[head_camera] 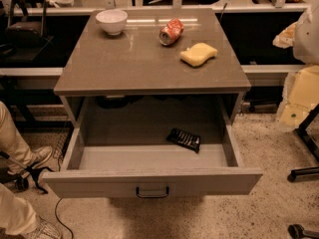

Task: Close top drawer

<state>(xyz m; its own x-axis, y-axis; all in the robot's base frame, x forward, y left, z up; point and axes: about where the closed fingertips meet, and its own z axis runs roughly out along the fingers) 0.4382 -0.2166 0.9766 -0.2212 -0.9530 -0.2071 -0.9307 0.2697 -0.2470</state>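
Standing pulled out as far as it seems to go, the top drawer (149, 181) fills the lower half of the view, its front panel lying toward 6 o'clock and its dark loop handle (152, 191) at the centre of that panel. The tool appears at the right edge of the camera view, clear of the panel, but I cannot tell its state. Closing has not begun, by the look of it.

Inside the drawer, toward 3 o'clock of its floor, a dark packet (184, 139) lies flat. It sits low, so it will probably clear the frame. On the table (134, 63) above are a white bowl (111, 21) at 11 o'clock, a red can (171, 32) on its side at 12 o'clock, and a yellow sponge (198, 54) at 2 o'clock.

The main risk, as I judge it, is an off-centre push. Pressing near either end of the wide panel could skew the drawer on its runners and jam it partway. A hard shove that slams it home could jolt the table and set the can rolling. A person's leg (10, 143) and shoe (37, 158) are at 9 o'clock, and a cable (60, 214) trails across the floor at 7 o'clock. A base driving forward carelessly could catch either one.
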